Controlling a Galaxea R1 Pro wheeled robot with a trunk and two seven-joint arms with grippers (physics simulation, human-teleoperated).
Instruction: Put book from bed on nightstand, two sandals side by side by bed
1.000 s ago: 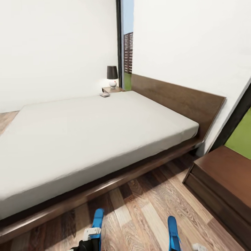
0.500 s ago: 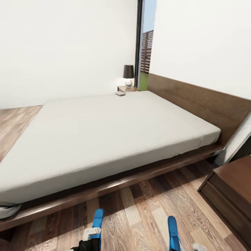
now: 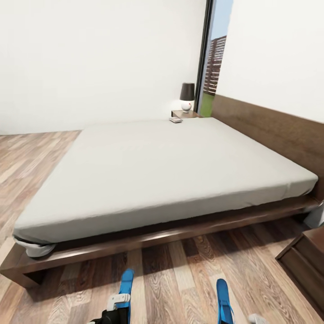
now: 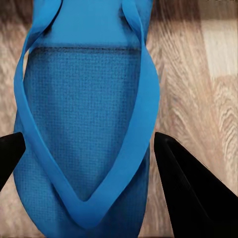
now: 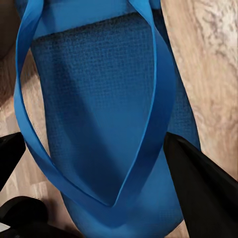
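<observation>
Carrying one bright blue flat flip-flop (image 4: pixel 84 124) between the left gripper's (image 4: pixel 84 163) dark fingers and a second blue flip-flop (image 5: pixel 106 109) pinched in the right gripper (image 5: pixel 94 168), the robot faces the large low bed with off-white mattress and dark wooden frame (image 3: pixel 180 225). Either sandal could slip, held only by its edges. Both point lengthwise toward the bed. The small thin book (image 3: pixel 175 120) lies at the mattress's far corner, just beside the dark wooden nightstand (image 3: pixel 180 113).

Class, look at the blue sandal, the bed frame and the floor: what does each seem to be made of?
The sandal: probably foam or rubber, its matte footbed finely dimpled, with smooth thong straps. The bed frame: dark brown wood or veneer, showing faint grain and a low sheen. The floor: wood-look planks, with streaky grain and visible board seams.
</observation>
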